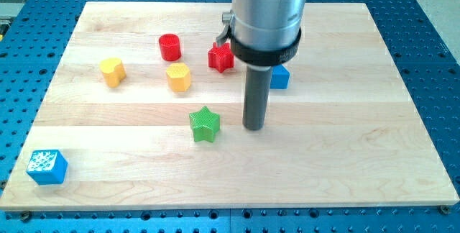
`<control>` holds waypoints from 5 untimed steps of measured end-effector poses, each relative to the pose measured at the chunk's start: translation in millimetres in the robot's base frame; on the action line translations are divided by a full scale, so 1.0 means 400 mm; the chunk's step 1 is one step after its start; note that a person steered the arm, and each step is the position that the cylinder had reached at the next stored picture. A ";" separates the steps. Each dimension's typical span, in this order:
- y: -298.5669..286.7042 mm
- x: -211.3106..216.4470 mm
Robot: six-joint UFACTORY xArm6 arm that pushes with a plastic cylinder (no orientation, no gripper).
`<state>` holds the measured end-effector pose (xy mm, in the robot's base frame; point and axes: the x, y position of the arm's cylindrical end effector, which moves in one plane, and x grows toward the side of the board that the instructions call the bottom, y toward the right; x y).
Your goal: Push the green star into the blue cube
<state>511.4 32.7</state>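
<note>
Tip [254, 127]: seen just right of the green star [205, 124], apart from it.
Jaws: none fitted; a plain rod is shown.
Blue cube [280, 78]: in full sight, toward the view's bottom left.
Board [374, 132]: wooden.

My tip [254, 126] stands off the bare lane between the green star [204, 124] and blue cube [279, 77], leaving it free.
</note>
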 end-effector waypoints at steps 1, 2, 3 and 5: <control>-0.132 0.007; -0.231 0.003; -0.457 0.002; -0.281 -0.033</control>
<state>498.4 -79.9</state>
